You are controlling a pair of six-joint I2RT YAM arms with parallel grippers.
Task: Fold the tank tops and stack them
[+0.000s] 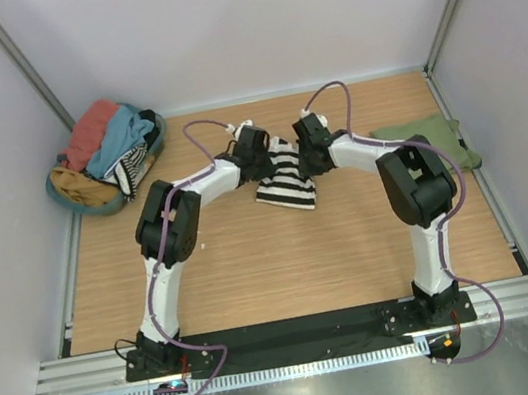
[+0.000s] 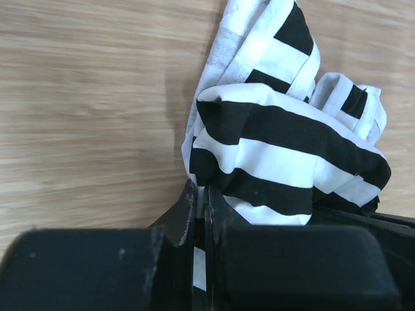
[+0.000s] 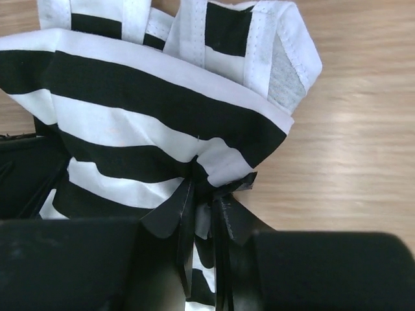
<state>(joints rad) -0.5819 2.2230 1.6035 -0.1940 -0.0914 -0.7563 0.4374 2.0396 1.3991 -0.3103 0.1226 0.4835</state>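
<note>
The black-and-white striped tank top (image 1: 285, 180) lies bunched between the two arms on the middle of the wooden table. My left gripper (image 1: 259, 157) is shut on its left edge; in the left wrist view the striped tank top (image 2: 279, 149) is pinched between the closed fingers of my left gripper (image 2: 202, 194). My right gripper (image 1: 309, 152) is shut on the right edge; in the right wrist view the striped tank top (image 3: 149, 110) is gathered into the jaws of my right gripper (image 3: 204, 194). The olive green tank top (image 1: 426, 138) lies folded at the table's right edge.
A teal basket (image 1: 76, 193) at the back left holds a salmon-red garment (image 1: 91, 130), a light blue garment (image 1: 122, 135) and other clothes. Grey walls and metal posts stand around the wooden table (image 1: 256, 270). A black base rail (image 1: 297, 332) runs along the near edge.
</note>
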